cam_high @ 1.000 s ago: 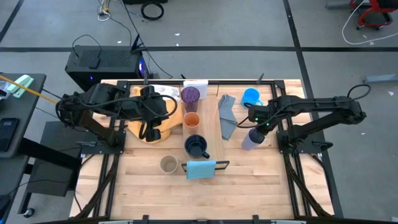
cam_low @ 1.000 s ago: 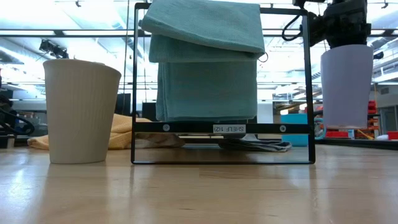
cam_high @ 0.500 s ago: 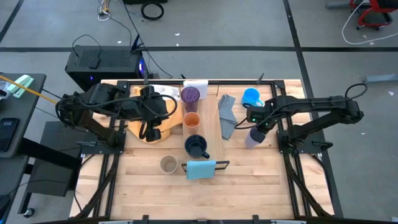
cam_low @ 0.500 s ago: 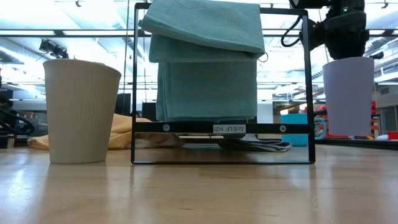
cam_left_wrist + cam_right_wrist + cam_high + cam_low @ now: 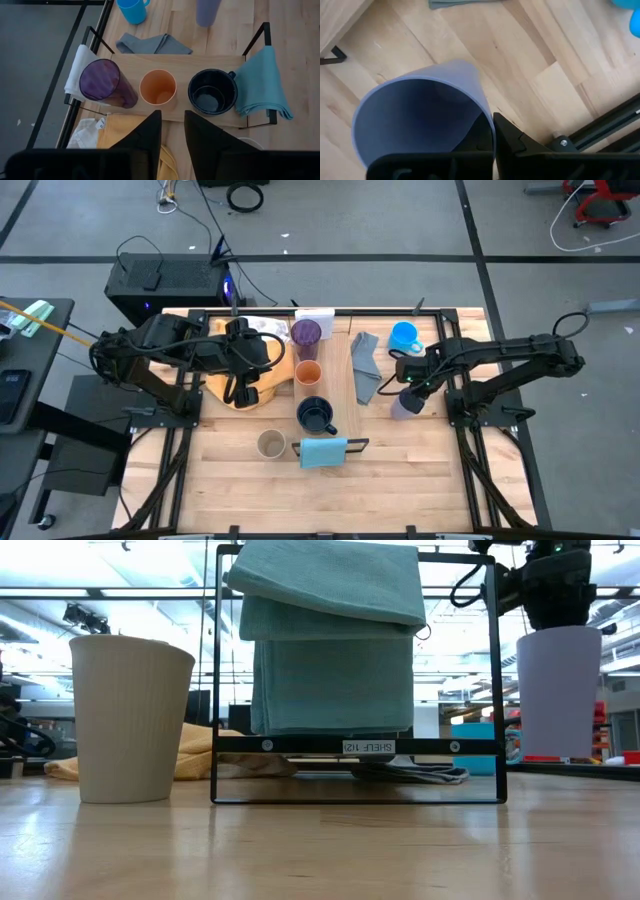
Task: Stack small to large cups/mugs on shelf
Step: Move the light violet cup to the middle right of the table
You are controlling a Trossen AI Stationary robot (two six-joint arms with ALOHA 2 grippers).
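Note:
The lavender cup hangs upright just above the table's right part, with my right gripper shut on its rim. On the shelf stand the dark purple tumbler, the orange cup and the navy mug in a row. The beige cup stands on the table near the shelf's light-blue end. The bright blue mug stands at the far right. My left gripper waits, open with a narrow gap, above the yellow cloth, left of the shelf. My right gripper holds the lavender cup by its rim, one finger inside the cup and the other outside. The fingers come from above, pointing down. The cup is upright, and in the low view its base is still above the tabletop.
A grey cloth lies between the shelf and the lavender cup. A teal cloth hangs over the shelf's near black frame. The table's black rail runs just right of the lavender cup. Bare wood lies along the near edge.
My right gripper has gone down with the lavender cup in its hold. The cup hung clear of the table a second ago and now hangs lower but still clear of it, upright.

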